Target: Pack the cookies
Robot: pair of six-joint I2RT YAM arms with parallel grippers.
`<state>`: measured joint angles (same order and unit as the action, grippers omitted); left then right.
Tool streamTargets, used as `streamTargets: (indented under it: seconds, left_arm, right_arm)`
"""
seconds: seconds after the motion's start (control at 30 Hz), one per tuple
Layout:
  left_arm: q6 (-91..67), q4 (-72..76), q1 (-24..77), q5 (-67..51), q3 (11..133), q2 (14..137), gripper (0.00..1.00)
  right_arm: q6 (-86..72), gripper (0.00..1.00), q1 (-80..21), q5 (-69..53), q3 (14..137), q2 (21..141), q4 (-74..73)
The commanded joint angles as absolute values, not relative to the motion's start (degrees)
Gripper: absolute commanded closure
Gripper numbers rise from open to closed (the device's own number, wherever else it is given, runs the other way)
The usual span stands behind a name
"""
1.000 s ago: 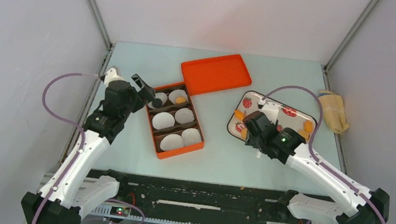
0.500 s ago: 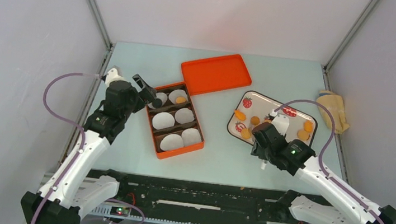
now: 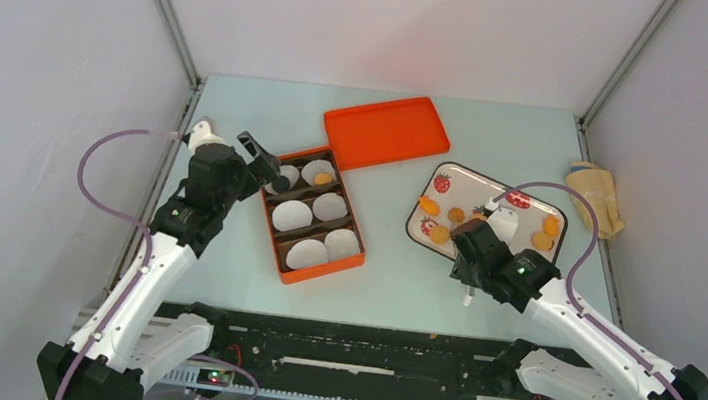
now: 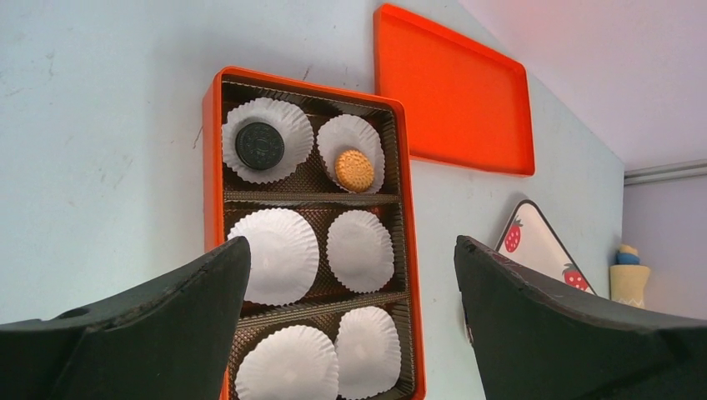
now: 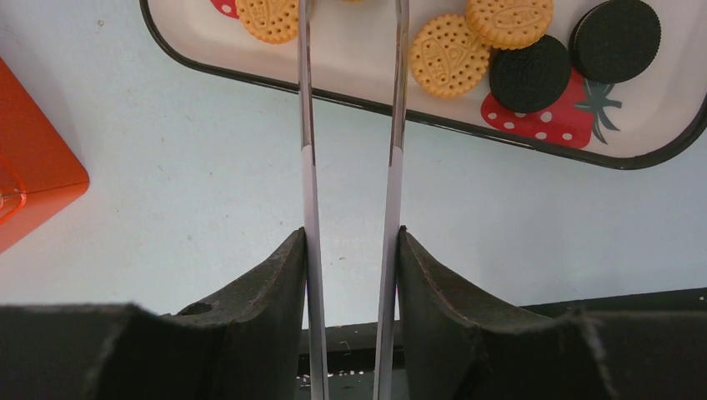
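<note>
Several orange-yellow cookies (image 5: pixel 448 55) lie on the strawberry-print tray (image 5: pixel 467 125) beside two dark round biscuits (image 5: pixel 530 73); in the top view the cookies (image 3: pixel 440 234) sit at the tray's left and right ends. One cookie (image 4: pixel 354 169) lies in a paper cup of the orange box (image 4: pixel 213 167), next to a dark biscuit (image 4: pixel 259 145). My right gripper (image 5: pixel 350 233) is shut on metal tongs (image 5: pixel 305 150) whose blades reach over the tray's near edge with a gap between them; their tips are out of view. My left gripper (image 4: pixel 350 242) is open and empty above the box's far left corner.
The orange lid (image 3: pixel 386 130) lies behind the box (image 3: pixel 321 273). A yellow object (image 3: pixel 597 198) sits by the right wall. Several white paper cups (image 4: pixel 360 250) in the box hold nothing. The black rail (image 3: pixel 353 346) runs along the table's near edge.
My right gripper with the tongs has drawn back from over the tray toward its near edge, uncovering cookies on the left side. The left arm has barely moved.
</note>
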<state>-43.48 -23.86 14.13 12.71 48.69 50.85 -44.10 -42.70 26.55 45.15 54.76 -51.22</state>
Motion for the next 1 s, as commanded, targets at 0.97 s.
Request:
streamTargets:
  seconds: [0.97]
  left_arm:
    - [-43.55, -28.32, 12.07, 14.44, 52.58, 50.17, 0.04]
  right_arm:
    - [-33.72, 0.75, -45.83, 22.57, 65.14, 61.37, -43.05]
